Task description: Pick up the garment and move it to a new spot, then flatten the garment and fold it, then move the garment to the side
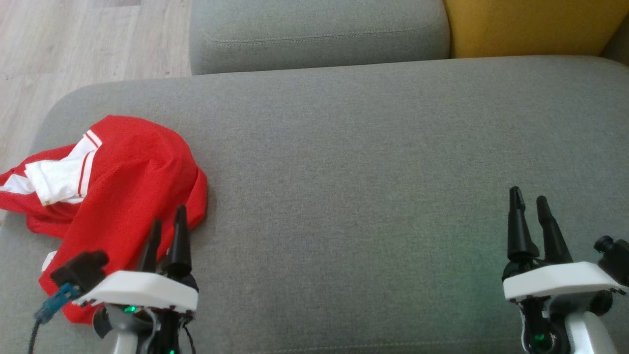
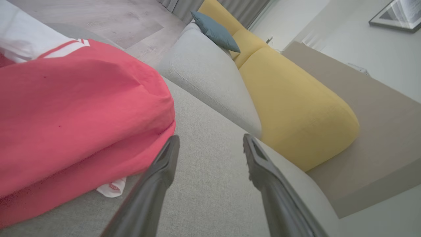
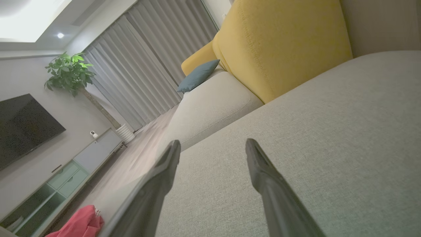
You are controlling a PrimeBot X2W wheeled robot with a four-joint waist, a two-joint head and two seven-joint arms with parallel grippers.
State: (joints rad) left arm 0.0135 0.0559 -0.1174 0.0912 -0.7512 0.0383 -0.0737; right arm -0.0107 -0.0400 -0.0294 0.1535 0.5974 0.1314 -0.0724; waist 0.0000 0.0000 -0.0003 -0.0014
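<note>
Red garment [image 1: 132, 182] with a white panel and red-white stripes lies crumpled at the left end of the grey sofa seat [image 1: 344, 172], its left part over the seat's edge. White tag [image 2: 111, 190] pokes out underneath; print too blurred to read. Left gripper [image 1: 168, 216] hovers at the garment's near right edge, fingers spread wide, gripping nothing. Right gripper [image 1: 528, 195] is well apart at the seat's right, spread wide, empty. Bare seat lies between them. Grey cushion [image 1: 314, 34] and yellow cushion [image 1: 530, 24] border the far edge; wood floor [image 1: 73, 39] lies beyond the left.
</note>
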